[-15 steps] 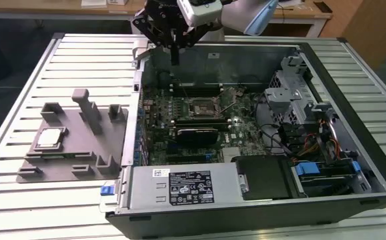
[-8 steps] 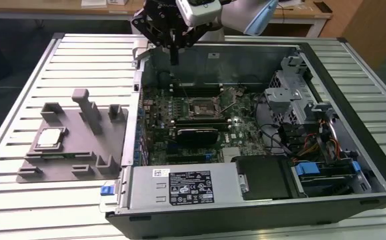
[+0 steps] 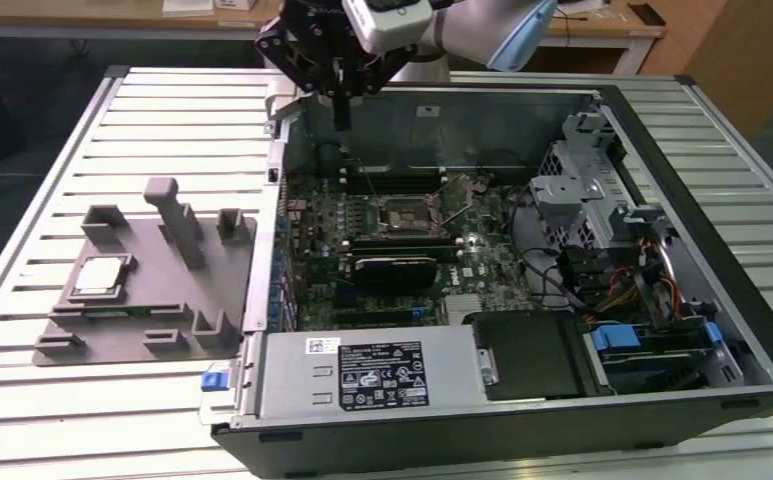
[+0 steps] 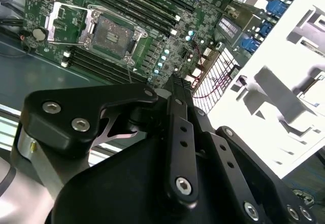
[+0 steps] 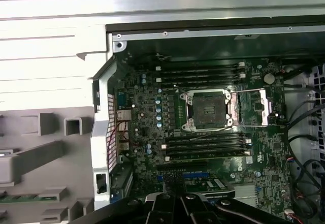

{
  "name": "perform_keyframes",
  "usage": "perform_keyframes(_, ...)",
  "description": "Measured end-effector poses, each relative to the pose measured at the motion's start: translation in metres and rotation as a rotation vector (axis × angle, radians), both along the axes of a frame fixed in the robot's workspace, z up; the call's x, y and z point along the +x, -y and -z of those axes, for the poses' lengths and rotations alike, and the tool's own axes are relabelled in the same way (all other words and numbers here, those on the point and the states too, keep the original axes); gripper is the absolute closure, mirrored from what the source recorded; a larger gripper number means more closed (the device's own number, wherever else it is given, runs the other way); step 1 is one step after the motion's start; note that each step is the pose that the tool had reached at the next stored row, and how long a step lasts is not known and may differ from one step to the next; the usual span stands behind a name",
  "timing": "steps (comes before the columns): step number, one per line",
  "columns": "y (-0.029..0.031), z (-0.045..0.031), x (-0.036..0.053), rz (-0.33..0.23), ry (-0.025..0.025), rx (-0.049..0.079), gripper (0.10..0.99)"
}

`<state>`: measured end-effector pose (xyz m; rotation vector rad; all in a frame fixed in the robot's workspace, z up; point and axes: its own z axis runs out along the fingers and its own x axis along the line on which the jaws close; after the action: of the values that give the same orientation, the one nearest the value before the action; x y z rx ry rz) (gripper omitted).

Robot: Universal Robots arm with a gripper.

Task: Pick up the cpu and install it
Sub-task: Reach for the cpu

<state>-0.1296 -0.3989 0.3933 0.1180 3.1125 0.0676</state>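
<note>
- We find the slatted table (image 3: 159, 110) carrying both the work and the parts stand; we judge that this keeps both within the arm's reach.
- The computer case (image 3: 520, 435) lies on its side with the panel off, which turns the motherboard (image 3: 480, 265) face up for access from above.
- The grey fixture plate (image 3: 159, 310) sits just beside the case, on the exterior view's left. Its recesses and posts present parts in fixed positions.
- The gripper (image 3: 342, 122) hangs over the far edge of the case, well apart from the plate. We read its jaws as closed together with nothing between them.
- The socket (image 5: 209, 109) has its retaining frame swung open and sits empty, ready for 1 chip.
- The cpu (image 3: 99, 277) lies flat in a recess of the plate, metal top up. We judge the pick-up not yet begun.
</note>
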Motion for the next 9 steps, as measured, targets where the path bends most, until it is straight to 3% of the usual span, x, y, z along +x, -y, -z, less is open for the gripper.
perform_keyframes(9, 0.0000, 0.0001, -0.0072, 0.000, 0.0000, 0.000, 0.980)
